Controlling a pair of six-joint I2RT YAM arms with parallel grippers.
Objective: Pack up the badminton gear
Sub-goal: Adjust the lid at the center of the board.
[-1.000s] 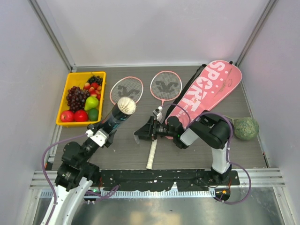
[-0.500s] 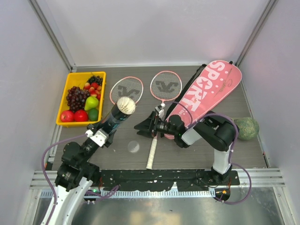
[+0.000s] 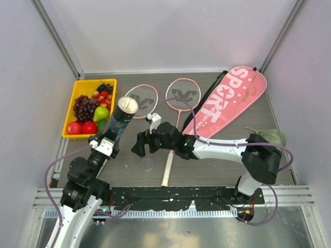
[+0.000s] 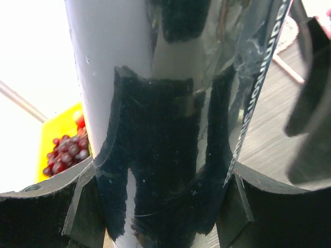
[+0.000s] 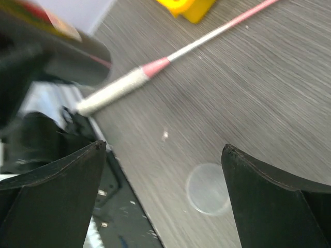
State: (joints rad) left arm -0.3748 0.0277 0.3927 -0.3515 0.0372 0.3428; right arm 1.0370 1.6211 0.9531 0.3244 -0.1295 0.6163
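Note:
My left gripper point(image 3: 105, 145) is shut on the long dark tube point(image 3: 117, 127), which tilts up toward the fruit tray. The tube point(image 4: 170, 129) fills the left wrist view between the fingers point(image 4: 77, 206). Its upper end point(image 3: 125, 106) shows white, seemingly the shuttlecock. My right gripper point(image 3: 140, 144) stands open and holds nothing, just right of the tube, above a clear round lid point(image 3: 147, 164) lying on the table. That lid point(image 5: 208, 188) shows between the spread jaws of my right gripper point(image 5: 164, 148). Two pink rackets point(image 3: 140, 98) point(image 3: 182, 94) lie behind, one white handle point(image 3: 166, 173) near the front. The pink SPORT bag point(image 3: 227, 101) lies at right.
A yellow tray point(image 3: 72, 103) of fruit sits at back left, its grapes point(image 4: 64, 152) in the left wrist view. A green netted ball point(image 3: 274, 137) rests by the right wall. The right arm stretches across the table's middle; the racket handle point(image 5: 116, 90) lies beyond its jaws.
My right gripper opened wide and swung left toward the tube, leaving the clear lid on the table. The left gripper tilted the tube slightly left and further back.

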